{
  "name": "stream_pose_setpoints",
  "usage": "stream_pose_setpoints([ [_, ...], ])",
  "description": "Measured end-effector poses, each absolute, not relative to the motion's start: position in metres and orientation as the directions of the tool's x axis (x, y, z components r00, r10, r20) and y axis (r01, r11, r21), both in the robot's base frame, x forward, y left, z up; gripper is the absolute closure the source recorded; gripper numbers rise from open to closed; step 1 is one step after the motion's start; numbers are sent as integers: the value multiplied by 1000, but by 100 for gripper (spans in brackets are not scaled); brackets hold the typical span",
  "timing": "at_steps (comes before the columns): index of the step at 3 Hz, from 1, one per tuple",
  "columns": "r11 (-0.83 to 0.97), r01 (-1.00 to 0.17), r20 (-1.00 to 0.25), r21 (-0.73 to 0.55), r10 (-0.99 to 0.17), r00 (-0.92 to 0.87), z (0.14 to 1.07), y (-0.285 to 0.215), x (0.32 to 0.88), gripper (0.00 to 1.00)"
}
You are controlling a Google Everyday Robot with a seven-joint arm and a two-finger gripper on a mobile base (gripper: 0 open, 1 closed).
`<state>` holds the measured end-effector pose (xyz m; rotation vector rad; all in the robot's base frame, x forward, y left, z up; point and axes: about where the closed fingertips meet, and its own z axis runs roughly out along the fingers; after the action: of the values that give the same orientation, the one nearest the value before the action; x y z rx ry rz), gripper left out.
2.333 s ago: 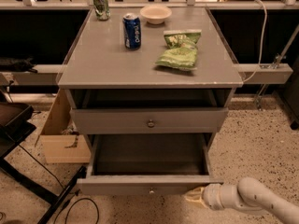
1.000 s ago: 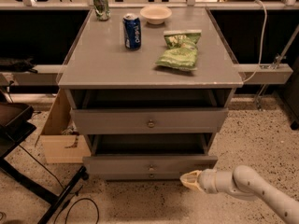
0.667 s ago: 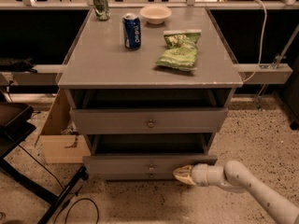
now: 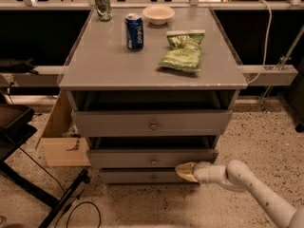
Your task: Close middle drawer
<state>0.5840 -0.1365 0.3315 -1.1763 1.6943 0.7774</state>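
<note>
The middle drawer (image 4: pixel 123 158) has a plain grey front with a small round knob (image 4: pixel 153 161). It stands out only a little from the grey cabinet (image 4: pixel 142 65), with a dark gap above it. My gripper (image 4: pixel 183 171), with tan fingertips slightly open, comes in from the lower right on a white arm (image 4: pixel 247 184). Its tip rests against the lower right part of the middle drawer's front, right of the knob. The taller top drawer (image 4: pixel 114 122) sticks out slightly above. The short bottom drawer front (image 4: pixel 128 176) sits below.
On the cabinet top stand a blue can (image 4: pixel 134 31), a green can (image 4: pixel 102 4), a white bowl (image 4: pixel 158 14) and a green chip bag (image 4: pixel 183 51). A cardboard box (image 4: pixel 59 141) and black stand legs (image 4: pixel 42 194) are on the floor at the left.
The middle drawer was pulled far out and has slid back almost into the cabinet. My gripper moved in toward the cabinet with its front, and the bottom drawer front now shows.
</note>
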Motion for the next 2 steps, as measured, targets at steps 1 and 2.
stream_pose_setpoints([
  [1, 370, -929, -921, -17, -368, -130, 332, -147, 597, 57],
  [2, 370, -929, -921, -17, -368, -130, 332, -147, 597, 34],
])
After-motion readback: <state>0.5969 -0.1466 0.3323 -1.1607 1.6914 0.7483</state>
